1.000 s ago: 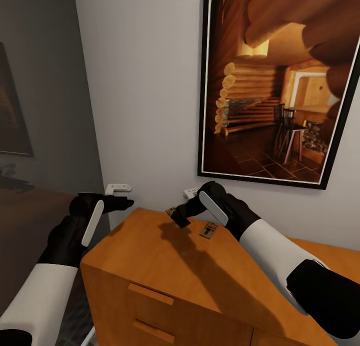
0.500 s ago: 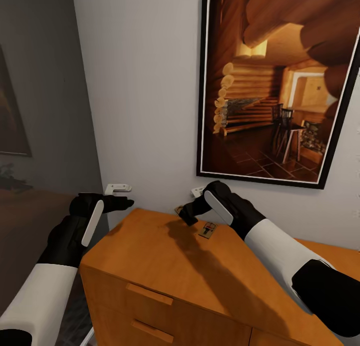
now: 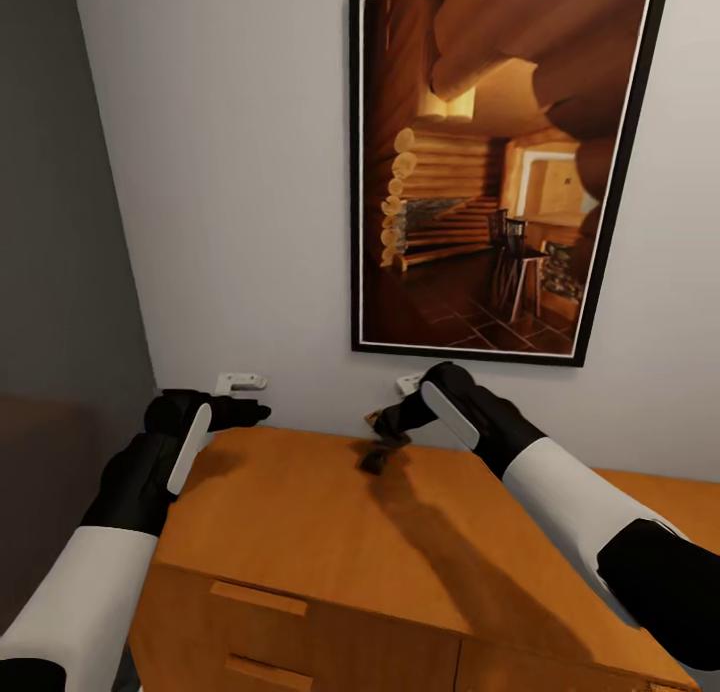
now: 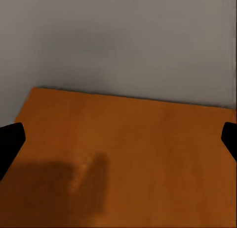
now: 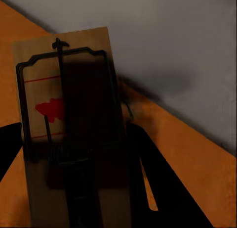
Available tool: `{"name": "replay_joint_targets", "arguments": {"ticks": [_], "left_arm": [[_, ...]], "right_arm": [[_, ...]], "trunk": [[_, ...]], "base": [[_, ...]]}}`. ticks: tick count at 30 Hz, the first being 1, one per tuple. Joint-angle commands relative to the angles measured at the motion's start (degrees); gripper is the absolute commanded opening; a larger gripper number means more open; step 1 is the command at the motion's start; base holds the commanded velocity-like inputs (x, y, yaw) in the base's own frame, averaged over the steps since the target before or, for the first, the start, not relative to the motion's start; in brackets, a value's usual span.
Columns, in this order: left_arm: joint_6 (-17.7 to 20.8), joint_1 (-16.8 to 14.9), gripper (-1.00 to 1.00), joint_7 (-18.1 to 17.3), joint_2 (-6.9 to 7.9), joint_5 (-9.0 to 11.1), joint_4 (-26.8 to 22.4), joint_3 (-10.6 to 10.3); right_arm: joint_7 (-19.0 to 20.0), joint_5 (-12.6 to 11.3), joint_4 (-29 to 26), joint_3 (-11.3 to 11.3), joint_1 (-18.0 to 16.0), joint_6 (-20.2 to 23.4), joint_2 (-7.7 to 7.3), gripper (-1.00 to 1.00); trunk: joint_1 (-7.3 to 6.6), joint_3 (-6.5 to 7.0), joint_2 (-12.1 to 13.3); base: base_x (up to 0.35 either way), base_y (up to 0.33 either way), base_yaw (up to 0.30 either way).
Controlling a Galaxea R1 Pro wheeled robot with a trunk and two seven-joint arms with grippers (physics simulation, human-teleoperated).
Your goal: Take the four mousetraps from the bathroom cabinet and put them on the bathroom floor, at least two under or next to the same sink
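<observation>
We see the right end effector gripping a mousetrap above the cabinet. The left end effector hovers spread wide, holding nothing.

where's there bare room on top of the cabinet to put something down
Most of the cabinet top is bare: the broad stretch from the front edge above the drawer handles back toward the wall, and the corner under the left gripper. The crowded spot is mid-back, where the right gripper holds a mousetrap above a dark shape.
</observation>
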Motion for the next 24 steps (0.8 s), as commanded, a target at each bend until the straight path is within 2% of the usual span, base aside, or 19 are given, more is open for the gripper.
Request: {"name": "replay_joint_targets", "arguments": {"ticks": [1,6,13,17,21,24], "left_arm": [[0.21,-0.05,1.00,-0.07,-0.07,0.04,0.21,-0.08],[0.12,-0.05,1.00,-0.04,-0.94,-0.07,1.49,-0.13],[-0.02,-0.05,1.00,0.06,-2.20,-0.10,3.05,-0.20],[-0.06,-0.05,1.00,0.07,-3.10,-0.14,3.95,-0.21],[-0.18,-0.05,1.00,0.07,-4.59,-0.25,5.44,-0.21],[-0.30,-0.05,1.00,0.07,-5.57,-0.42,7.00,-0.21]], "right_arm": [[-0.52,-0.79,-0.08,0.28,-0.07,0.08,-0.34,-1.00],[-0.26,-1.05,-0.25,0.42,0.10,0.08,-1.92,-1.00],[-0.30,-0.97,-0.24,0.47,0.27,0.08,-3.54,-1.00],[-0.32,-1.02,0.10,0.51,0.32,0.08,-4.96,-1.00],[-0.21,-1.03,-0.62,0.58,0.34,0.08,-6.72,-1.00],[-0.05,-1.16,-3.85,0.50,0.41,0.08,-8.63,-1.00]], "trunk": [[0.00,-0.07,-0.04],[0.00,-0.07,-0.04],[0.00,-0.07,-0.04],[0.00,-0.07,-0.04],[0.00,-0.07,-0.04],[0.00,-0.07,-0.04]], "base": [[0.000,0.000,-0.238],[0.000,0.000,-0.136],[0.000,0.000,-0.027],[0.000,0.000,-0.005],[0.000,0.000,-0.002],[0.000,0.000,0.000]]}}
